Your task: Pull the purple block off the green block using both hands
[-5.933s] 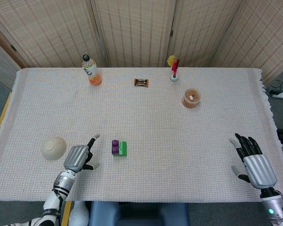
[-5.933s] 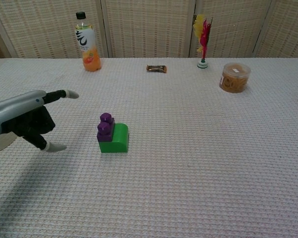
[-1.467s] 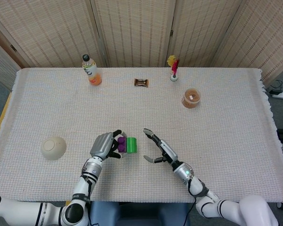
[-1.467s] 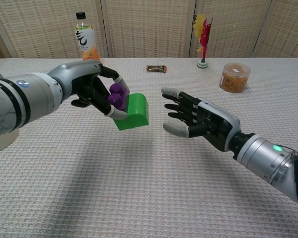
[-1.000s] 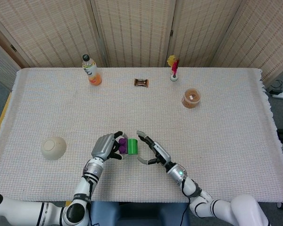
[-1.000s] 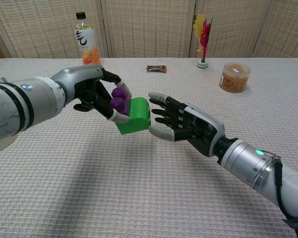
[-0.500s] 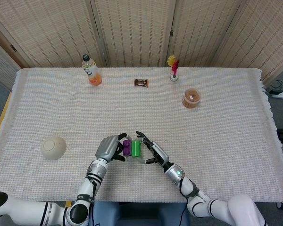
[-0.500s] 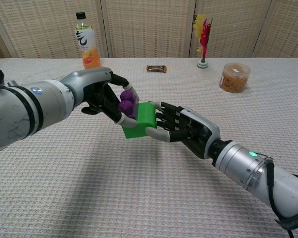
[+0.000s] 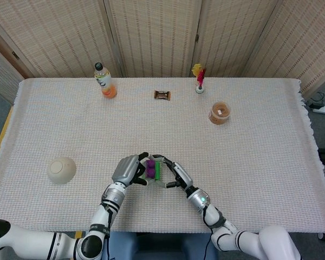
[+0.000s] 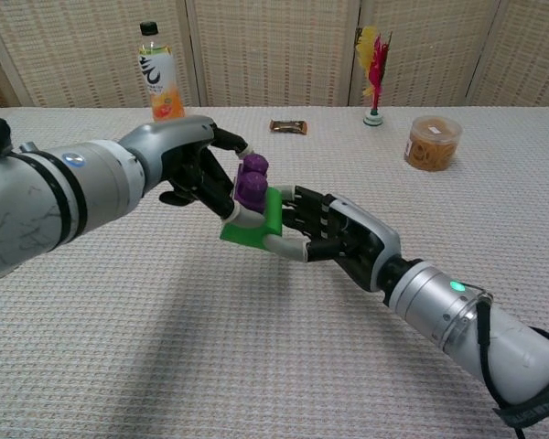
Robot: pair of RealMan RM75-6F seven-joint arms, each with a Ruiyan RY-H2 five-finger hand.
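Observation:
The purple block [image 10: 252,183] still sits joined on the green block [image 10: 255,225], and the pair is held tilted in the air above the table. My left hand [image 10: 199,170] grips the purple block from the left, fingers wrapped around it. From the right, my right hand [image 10: 327,236] grips the green block, with its fingers curled over the block's far side and the thumb below. In the head view the two hands, left [image 9: 128,170] and right [image 9: 174,174], meet near the table's front edge with the purple block [image 9: 150,168] and green block [image 9: 157,170] between them.
A white bowl [image 9: 62,169] lies at the front left. Along the back stand an orange drink bottle [image 9: 104,81], a small wrapped snack [image 9: 162,95], a red and yellow feather shuttlecock [image 9: 199,78] and a round orange-brown jar [image 9: 220,112]. A white cloth [image 9: 249,162] covers the table.
My right hand has come in from the right and closed on the green block. The left hand has turned the joined blocks, so the purple block now stands more upright.

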